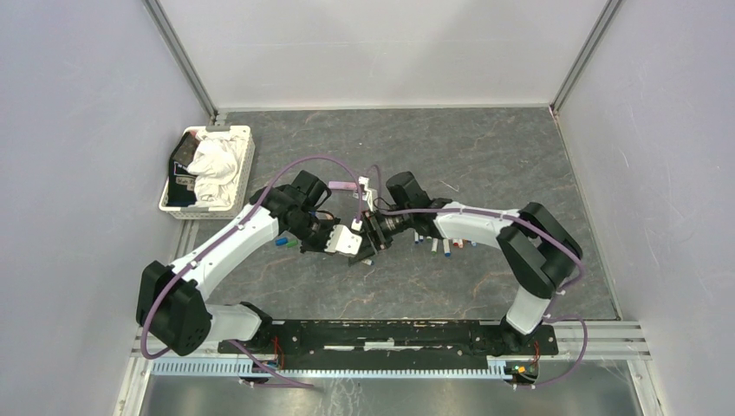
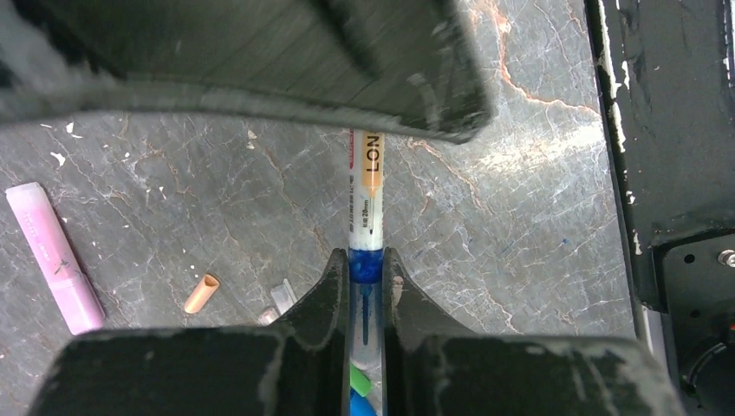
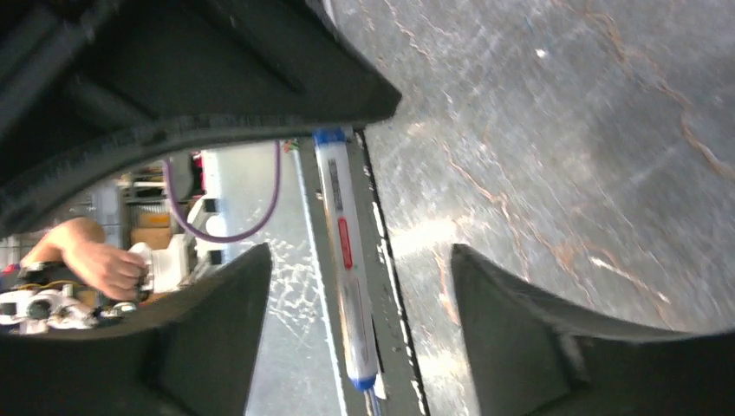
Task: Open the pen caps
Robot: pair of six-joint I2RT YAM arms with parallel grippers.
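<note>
A white pen (image 2: pixel 367 186) with an orange label is in the air between both grippers. My left gripper (image 2: pixel 366 260) is shut on its blue-collared end, and a thin blue tip shows between the fingers. I cannot tell whether a cap sits over that tip. My right gripper (image 3: pixel 360 251) is open; the same pen (image 3: pixel 345 251) runs through the gap, touching neither finger. The grippers meet nose to nose, left gripper (image 1: pixel 351 242) against right gripper (image 1: pixel 373 230). Loose pen caps lie on the table below: an orange cap (image 2: pixel 201 293), a clear one (image 2: pixel 282 298), and a green cap (image 2: pixel 360 380).
A pink highlighter (image 2: pixel 54 258) lies behind the caps. More white pens (image 1: pixel 446 247) lie in a row under the right arm. A white basket (image 1: pixel 245 173) with a white cloth stands at the back left. The black base rail (image 2: pixel 659 130) runs along the near table edge.
</note>
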